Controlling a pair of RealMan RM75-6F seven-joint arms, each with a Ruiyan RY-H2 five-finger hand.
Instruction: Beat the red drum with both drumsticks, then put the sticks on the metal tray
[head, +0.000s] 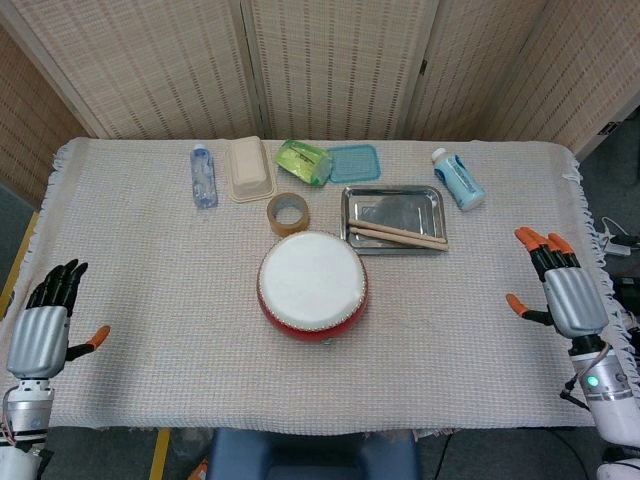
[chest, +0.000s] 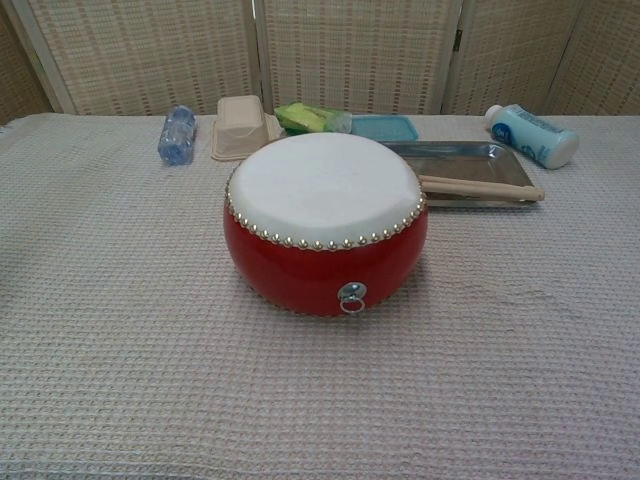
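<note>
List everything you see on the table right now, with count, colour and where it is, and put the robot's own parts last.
drum: 1, red with white head, table centre
drumsticks: 2, wooden, on the tray's near edge
metal tray: 1, silver, behind-right of drum
tape roll: 1, brown, behind drum
water bottle: 1, clear, back left, lying
box: 1, beige, beside water bottle
packet: 1, green, back centre
lid: 1, teal, beside packet
white bottle: 1, white-blue, back right, lying
left hand: 1, open, left edge
right hand: 1, open, right edge

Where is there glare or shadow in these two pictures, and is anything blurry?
Head view: bright glare on the tray floor, soft even light, all sharp. Chest view: the drum casts a faint shadow on the cloth, the tray reflects dully, and nothing looks blurred.
</note>
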